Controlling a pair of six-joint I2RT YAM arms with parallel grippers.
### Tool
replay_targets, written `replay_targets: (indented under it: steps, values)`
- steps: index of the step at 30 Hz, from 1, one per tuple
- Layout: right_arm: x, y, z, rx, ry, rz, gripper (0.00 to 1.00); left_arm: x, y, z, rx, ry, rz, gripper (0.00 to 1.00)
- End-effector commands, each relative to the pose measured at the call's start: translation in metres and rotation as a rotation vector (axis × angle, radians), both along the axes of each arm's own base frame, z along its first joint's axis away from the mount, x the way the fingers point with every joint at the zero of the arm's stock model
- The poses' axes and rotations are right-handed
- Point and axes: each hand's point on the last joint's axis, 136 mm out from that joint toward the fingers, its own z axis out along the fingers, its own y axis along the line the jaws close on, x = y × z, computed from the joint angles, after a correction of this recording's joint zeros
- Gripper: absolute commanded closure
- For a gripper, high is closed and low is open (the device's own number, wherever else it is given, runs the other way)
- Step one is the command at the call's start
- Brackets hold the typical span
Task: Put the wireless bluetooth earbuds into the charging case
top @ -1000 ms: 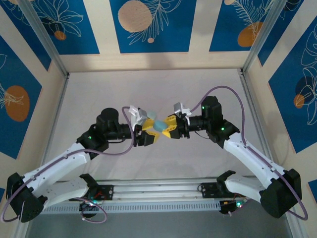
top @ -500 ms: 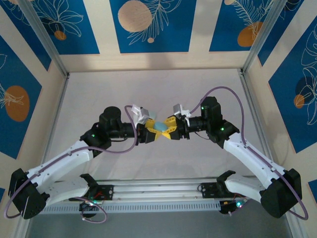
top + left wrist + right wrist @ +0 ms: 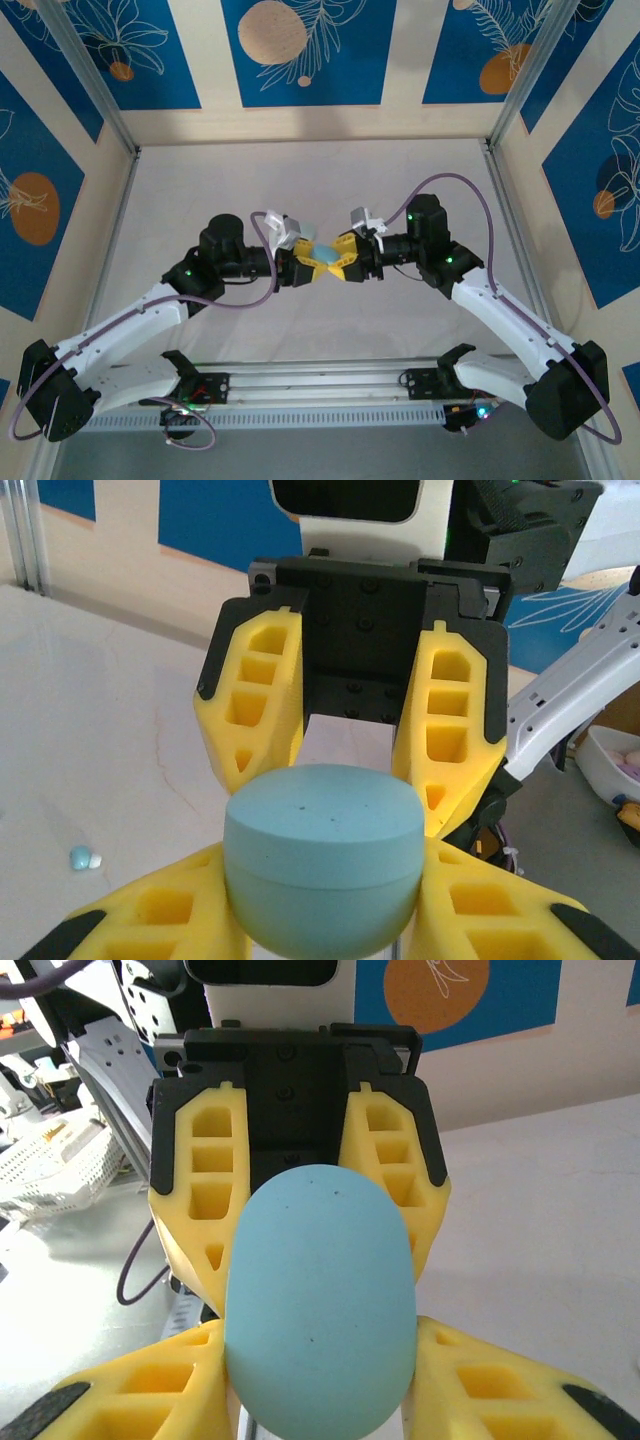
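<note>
The jaws of the left gripper (image 3: 306, 266) clamp the closed pale-teal charging case (image 3: 320, 870) by its sides; the right gripper (image 3: 342, 266) faces it, jaws flanking the same case, though whether they grip I cannot tell; the case hangs above the tabletop (image 3: 100, 730); a teal earbud with a white tip lies on it.

The left arm (image 3: 120, 335) and right arm (image 3: 510, 320) have white link shells, black joint housings with small green lights (image 3: 449, 260), thin purple cables (image 3: 445, 178), and black screw-studded mounts (image 3: 360, 630) carrying yellow fingers (image 3: 260, 695) moulded with rectangular pockets and edged in black.
</note>
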Motion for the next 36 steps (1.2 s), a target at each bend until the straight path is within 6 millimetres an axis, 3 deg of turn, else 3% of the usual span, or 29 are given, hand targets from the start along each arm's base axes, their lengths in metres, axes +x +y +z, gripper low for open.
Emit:
replay_targets:
  steps: [1, 10, 27, 36]
  values:
    - [0.021, -0.005, 0.009, 0.009, 0.075, -0.097, 0.57, -0.016, 0.0, 0.017, -0.062, -0.105, -0.075, 0.79]
    - [0.025, -0.006, 0.013, 0.023, 0.156, -0.105, 0.46, -0.017, 0.002, 0.018, -0.071, -0.138, -0.071, 0.79]
    - [0.048, -0.006, 0.028, 0.03, 0.264, -0.191, 0.39, -0.009, 0.005, 0.022, -0.105, -0.165, -0.007, 0.79]
    - [0.019, -0.007, 0.061, 0.069, 0.189, -0.111, 0.34, 0.015, 0.021, 0.018, -0.14, -0.21, 0.191, 0.77]
